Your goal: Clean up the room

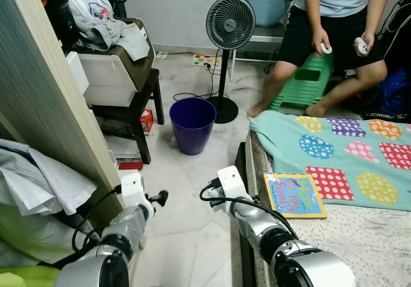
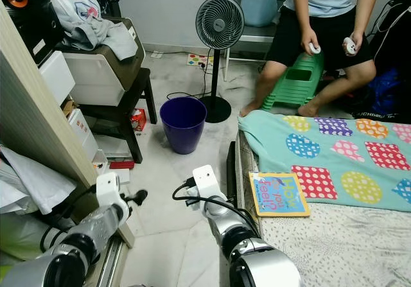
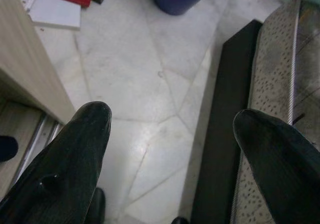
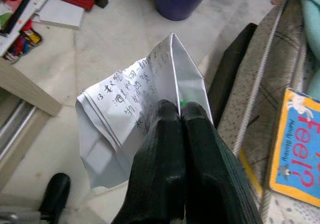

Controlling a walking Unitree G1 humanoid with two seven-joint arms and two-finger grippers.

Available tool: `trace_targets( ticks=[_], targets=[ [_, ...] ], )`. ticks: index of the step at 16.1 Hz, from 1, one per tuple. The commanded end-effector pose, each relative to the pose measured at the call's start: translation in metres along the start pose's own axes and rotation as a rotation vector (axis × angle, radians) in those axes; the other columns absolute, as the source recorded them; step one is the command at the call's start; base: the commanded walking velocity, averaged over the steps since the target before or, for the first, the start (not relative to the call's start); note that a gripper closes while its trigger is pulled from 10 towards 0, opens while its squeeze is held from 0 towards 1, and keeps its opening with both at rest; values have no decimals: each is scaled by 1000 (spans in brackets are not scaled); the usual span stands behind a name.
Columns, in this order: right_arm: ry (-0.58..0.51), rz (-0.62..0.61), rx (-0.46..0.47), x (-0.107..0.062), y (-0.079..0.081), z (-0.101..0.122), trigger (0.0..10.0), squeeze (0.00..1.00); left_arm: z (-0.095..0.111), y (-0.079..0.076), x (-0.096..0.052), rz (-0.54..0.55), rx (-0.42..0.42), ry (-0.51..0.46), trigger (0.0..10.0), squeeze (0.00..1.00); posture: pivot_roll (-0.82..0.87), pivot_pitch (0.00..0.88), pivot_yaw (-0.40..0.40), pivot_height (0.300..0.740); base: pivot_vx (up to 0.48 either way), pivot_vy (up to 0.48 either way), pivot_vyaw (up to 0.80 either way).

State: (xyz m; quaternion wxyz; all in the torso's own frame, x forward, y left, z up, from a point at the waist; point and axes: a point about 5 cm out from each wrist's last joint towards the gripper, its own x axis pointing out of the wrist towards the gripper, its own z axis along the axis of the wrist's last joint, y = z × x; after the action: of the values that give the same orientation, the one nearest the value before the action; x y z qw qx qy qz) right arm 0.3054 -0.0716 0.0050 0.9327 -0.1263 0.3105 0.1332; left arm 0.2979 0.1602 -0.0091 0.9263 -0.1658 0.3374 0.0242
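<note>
- i'm holding a crumpled sheet of paper (image 4: 135,108) in the right gripper (image 4: 182,114), fingers pinched together on its fold, above the floor beside the mattress (image 1: 359,248).
- the left gripper (image 3: 172,129) is hanging over the tiles with its fingers spread wide and nothing between them.
- the purple bin (image 1: 192,124) is standing ahead by the fan (image 1: 230,24), well apart from the paper, so i'm judging it as the drop spot.
- the pinch is catching only one edge; i'm worrying the sheet could slide out while walking.
- a person (image 1: 334,17) is sitting just past the bin, feet on the floor, and the fan's cable is trailing nearby, so a careless step could snag or bump.
- the picture book (image 1: 294,194) is lying on the mattress, waiting.
</note>
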Motion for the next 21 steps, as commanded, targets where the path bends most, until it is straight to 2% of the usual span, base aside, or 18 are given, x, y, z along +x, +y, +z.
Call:
trace_targets(
  ticks=[1, 2, 3, 5, 7, 9, 10, 12, 14, 16, 17, 21],
  targets=[
    [-1, -30, -16, 0, -8, 1, 10000, 0, 4, -10, 2, -26, -2, -9, 10000, 0, -73, 0, -35, 740, 0, 0, 0],
    [7, -51, -22, 0, -15, -2, 10000, 0, 4, -21, 3, -61, 1, -5, 10000, 0, -103, 0, -24, 740, 0, 0, 0],
    [14, -75, -16, -1, -23, -5, 10000, 0, 3, -34, 4, -122, -34, 0, 10000, 0, -133, 0, -13, 740, 0, 0, 0],
    [19, -118, 20, -2, -37, -9, 10000, 0, 1, -50, 4, -212, -154, 26, 10000, 0, -165, 0, 2, 740, 0, 0, 0],
    [-14, -142, 177, -2, -47, -4, 10000, 0, 0, -55, 4, -230, -198, 42, 10000, 0, -187, 0, 17, 740, 0, 0, 0],
    [-41, -157, 207, -2, -52, 0, 10000, 0, 0, -56, 4, -227, -193, 46, 10000, 0, -188, 0, 18, 740, 0, 0, 0],
    [-43, -206, 109, -3, -57, 1, 10000, 0, -2, -53, 4, -197, -144, 56, 10000, 0, -187, 0, 17, 740, 0, 0, 0],
    [-39, -245, 14, -4, -60, 1, 10000, 0, -6, -47, 4, -139, -60, 74, 10000, 0, -186, 0, 16, 740, 0, 0, 0],
    [-28, -249, 23, -4, -60, -1, 10000, 0, -9, -41, 4, -63, 148, 91, 10000, 0, -184, 0, 16, 740, 0, 0, 0],
    [-33, -232, 7, -3, -56, 1, 10000, 0, -12, -36, 4, -18, 239, 109, 10000, 0, -183, 0, 17, 740, 0, 0, 0],
    [-32, -230, 1, -3, -55, 1, 10000, 0, -13, -34, 3, -8, 270, 115, 10000, 0, -182, 0, 17, 740, 0, 0, 0],
    [-22, -230, -11, -3, -53, -1, 10000, 0, -13, -34, 3, -10, 270, 112, 10000, 0, -181, 0, 23, 740, 0, 0, 0]
  ],
)
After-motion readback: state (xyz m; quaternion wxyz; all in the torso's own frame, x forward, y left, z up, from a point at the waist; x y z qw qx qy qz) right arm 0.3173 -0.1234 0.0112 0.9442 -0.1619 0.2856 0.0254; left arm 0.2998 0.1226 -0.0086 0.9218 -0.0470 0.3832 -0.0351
